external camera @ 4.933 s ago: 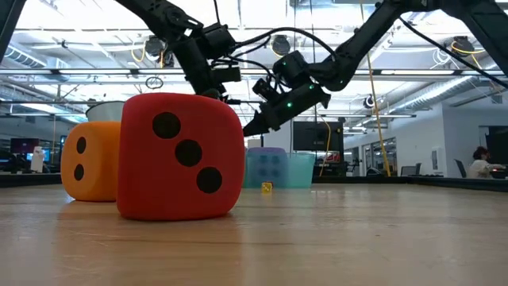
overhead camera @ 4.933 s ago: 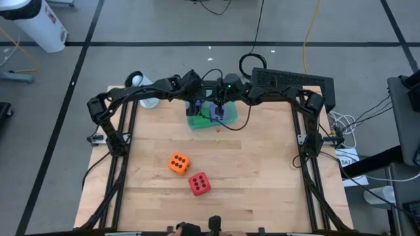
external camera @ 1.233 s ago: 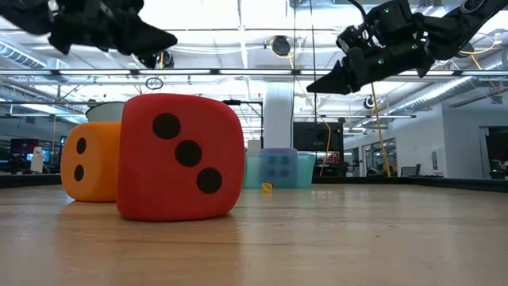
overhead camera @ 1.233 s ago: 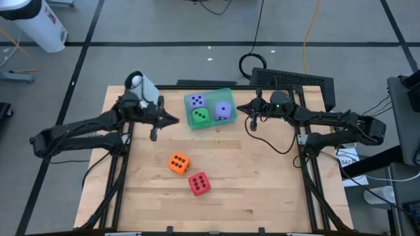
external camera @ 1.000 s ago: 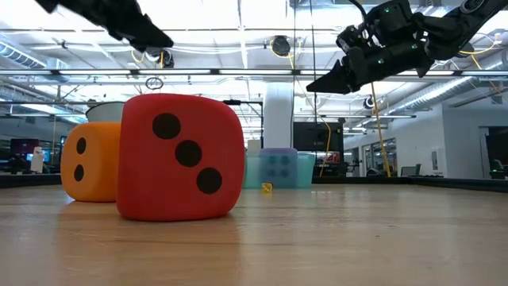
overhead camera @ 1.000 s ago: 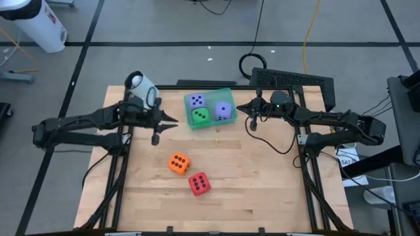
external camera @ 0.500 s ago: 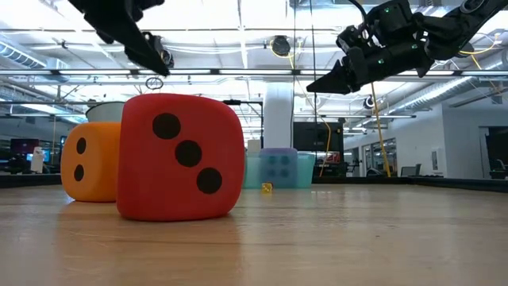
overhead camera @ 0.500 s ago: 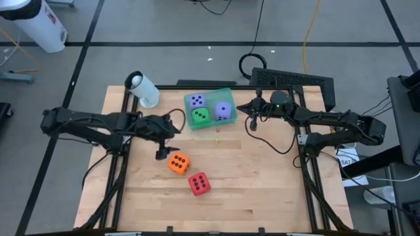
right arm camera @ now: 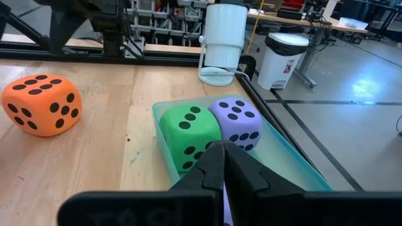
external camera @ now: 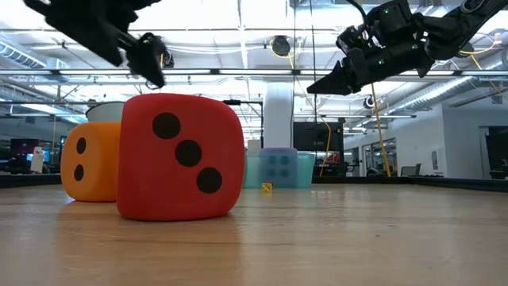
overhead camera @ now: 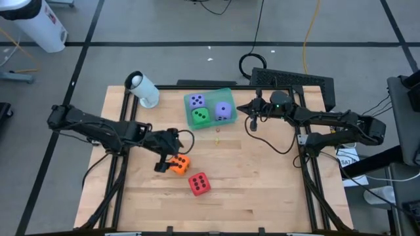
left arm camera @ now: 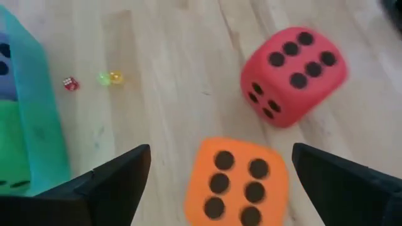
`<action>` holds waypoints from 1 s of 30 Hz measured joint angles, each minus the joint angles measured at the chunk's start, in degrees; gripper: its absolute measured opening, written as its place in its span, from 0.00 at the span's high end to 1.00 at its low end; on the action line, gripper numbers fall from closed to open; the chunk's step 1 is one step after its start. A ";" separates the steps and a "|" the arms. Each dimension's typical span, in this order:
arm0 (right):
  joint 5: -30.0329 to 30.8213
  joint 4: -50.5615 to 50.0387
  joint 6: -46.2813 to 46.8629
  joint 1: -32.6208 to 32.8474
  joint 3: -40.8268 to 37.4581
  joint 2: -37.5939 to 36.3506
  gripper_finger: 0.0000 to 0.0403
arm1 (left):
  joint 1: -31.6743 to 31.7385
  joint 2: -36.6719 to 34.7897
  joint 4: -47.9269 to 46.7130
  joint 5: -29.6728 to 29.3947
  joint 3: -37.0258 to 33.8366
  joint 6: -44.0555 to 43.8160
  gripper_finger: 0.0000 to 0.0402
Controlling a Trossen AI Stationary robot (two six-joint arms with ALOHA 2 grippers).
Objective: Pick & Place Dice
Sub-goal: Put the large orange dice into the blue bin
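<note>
Though spread wide, left hand (overhead camera: 168, 161) partly hiding orange die (overhead camera: 180, 164); right hand (overhead camera: 250, 116) clenched, empty.

Left pincer (left arm camera: 213, 169) spread wide; right pincer (right arm camera: 223, 157) closed.

five dice (overhead camera: 180, 163), one tray (overhead camera: 209, 94)

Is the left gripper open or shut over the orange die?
Open: the left gripper has its fingers spread either side of the orange die.
</note>
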 joint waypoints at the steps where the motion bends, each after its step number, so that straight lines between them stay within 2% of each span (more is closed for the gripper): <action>1: 0.00 -0.02 0.00 0.01 0.00 0.01 1.00 | -0.45 0.38 -0.52 -0.27 0.00 0.24 0.01; 17: -0.02 0.13 0.02 0.01 0.02 -0.01 1.00 | -1.49 9.60 -5.24 0.32 -0.11 0.43 0.00; 23: -0.02 0.12 0.00 -0.01 0.02 0.01 1.00 | -0.01 11.15 -5.30 3.29 0.12 0.70 0.00; 30: -0.02 0.11 -0.13 -0.01 0.02 0.01 1.00 | 0.12 10.95 -5.21 3.48 0.05 2.10 0.00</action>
